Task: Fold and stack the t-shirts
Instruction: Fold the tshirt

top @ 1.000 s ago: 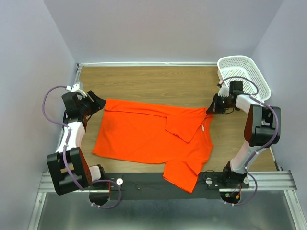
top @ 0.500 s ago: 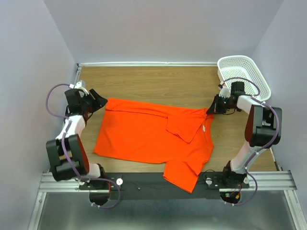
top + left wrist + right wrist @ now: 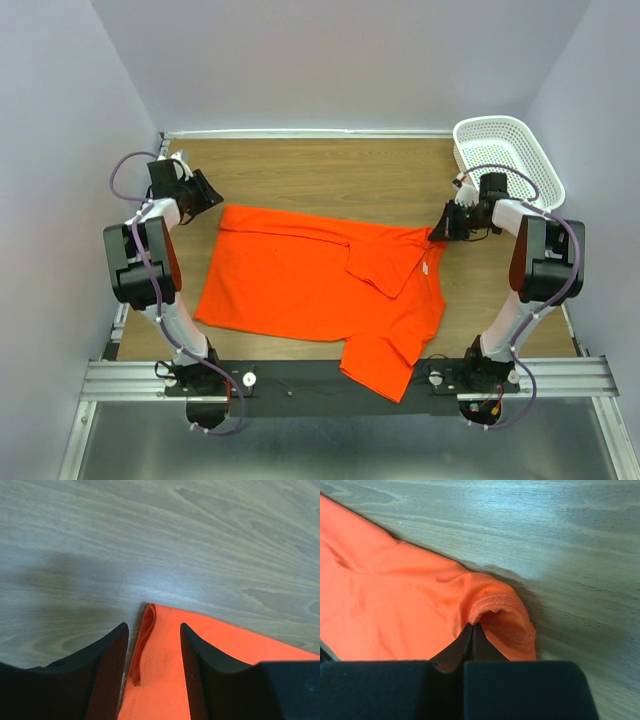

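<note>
Folding looks barely begun: the orange-red t-shirt (image 3: 310, 285) lies spread on the worktop (image 3: 340, 175) left of the white basket (image 3: 488, 121); right tool (image 3: 471, 630) clenched on its basket-side hem, left tool (image 3: 153, 628) released, straddling the corner farthest from the basket

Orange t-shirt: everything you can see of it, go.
Bright orange-red t-shirt, plain cloth, spread mostly flat on the wooden table. One flap is folded onto the body; a sleeve overhangs the near edge. Right gripper is shut on a far hem fold; left gripper stands open astride the opposite far corner.
</note>
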### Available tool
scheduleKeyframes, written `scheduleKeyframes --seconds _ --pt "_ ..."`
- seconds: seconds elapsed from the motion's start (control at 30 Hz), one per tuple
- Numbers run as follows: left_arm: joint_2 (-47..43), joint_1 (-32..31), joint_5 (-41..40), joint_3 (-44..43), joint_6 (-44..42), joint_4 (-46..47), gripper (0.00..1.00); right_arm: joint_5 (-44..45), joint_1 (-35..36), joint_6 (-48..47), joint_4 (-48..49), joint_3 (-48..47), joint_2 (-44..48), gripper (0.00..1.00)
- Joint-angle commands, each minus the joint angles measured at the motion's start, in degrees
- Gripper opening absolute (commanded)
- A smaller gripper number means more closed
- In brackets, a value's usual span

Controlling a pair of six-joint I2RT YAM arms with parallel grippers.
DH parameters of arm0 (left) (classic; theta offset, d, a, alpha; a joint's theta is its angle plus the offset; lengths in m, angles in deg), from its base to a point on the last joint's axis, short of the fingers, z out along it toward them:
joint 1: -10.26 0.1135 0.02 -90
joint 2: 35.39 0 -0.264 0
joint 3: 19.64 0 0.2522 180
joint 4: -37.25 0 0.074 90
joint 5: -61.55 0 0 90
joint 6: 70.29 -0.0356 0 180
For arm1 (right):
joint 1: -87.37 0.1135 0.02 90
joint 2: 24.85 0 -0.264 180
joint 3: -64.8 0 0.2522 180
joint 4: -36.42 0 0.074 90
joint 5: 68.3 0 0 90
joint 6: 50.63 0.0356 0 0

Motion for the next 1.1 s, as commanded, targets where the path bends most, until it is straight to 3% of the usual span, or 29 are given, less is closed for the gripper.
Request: scheduleKeyframes --seconds 0.0,0.43,0.53,0.6,0.73,1.07 --pt "2.34 -1.21 0.44 -1.74 -3.47 -3.95 0.52 -1.7 -0.34 -0.74 -1.13 -1.53 -0.46 0.01" --pt "6.21 -3.06 0.8 -3.76 -4.79 -5.98 0.42 -1.52 -0.43 -0.48 -1.13 -1.88 -0.28 0.01" --pt "6.65 -3.15 1.06 -3.85 -4.97 -6.06 0.32 -1.35 -0.34 -0.66 -1.13 -1.88 -0.28 0.01" --pt "6.74 -3.32 0.8 -3.94 -4.88 -6.33 0.14 -1.26 -0.43 -0.57 -1.22 -1.97 -0.28 0.01" --pt "6.83 -3.32 -0.34 -4.55 -4.88 -7.03 0.0 -0.73 -0.34 -1.01 -1.13 -1.97 -0.02 0.01" --pt "6.56 -3.06 -4.21 -5.88 -4.0 -7.38 0.0 2.34 -2.89 -1.89 -1.22 -0.65 1.82 0.01"
